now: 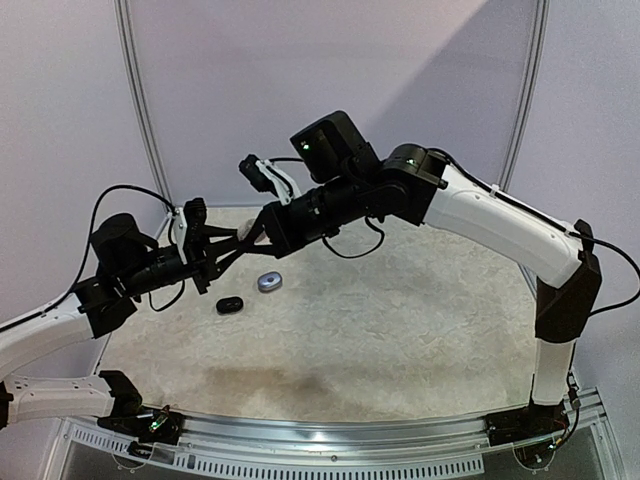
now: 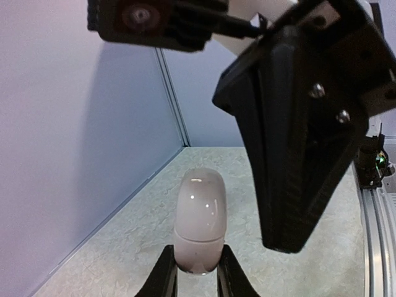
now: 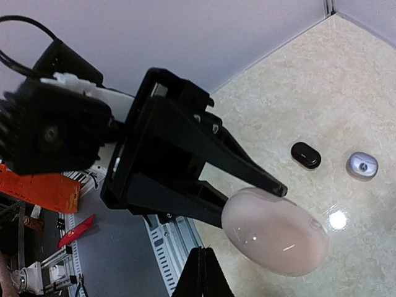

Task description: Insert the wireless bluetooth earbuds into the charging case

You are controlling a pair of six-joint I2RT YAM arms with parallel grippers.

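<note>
Two small rounded pieces lie loose on the table, and from my station I cannot tell whether they are buds or further cases. One is a black piece. The other, near it but not touching, is a silvery grey piece with a dark dot on its top.

I see the left gripper raised above the table and clamped on the pale charging case. Both fingers press against its lower end, so the case stands upright between them in the left wrist view. Its lid is down, and a seam runs around it a little above the fingers.

My right gripper has its fingers pinched together with nothing between them. The tips point past the side of the case, close to it, and I cannot tell whether they touch. Overhead, both arms meet over the left part of the table, with the two pieces lying on the near side of the grippers
</note>
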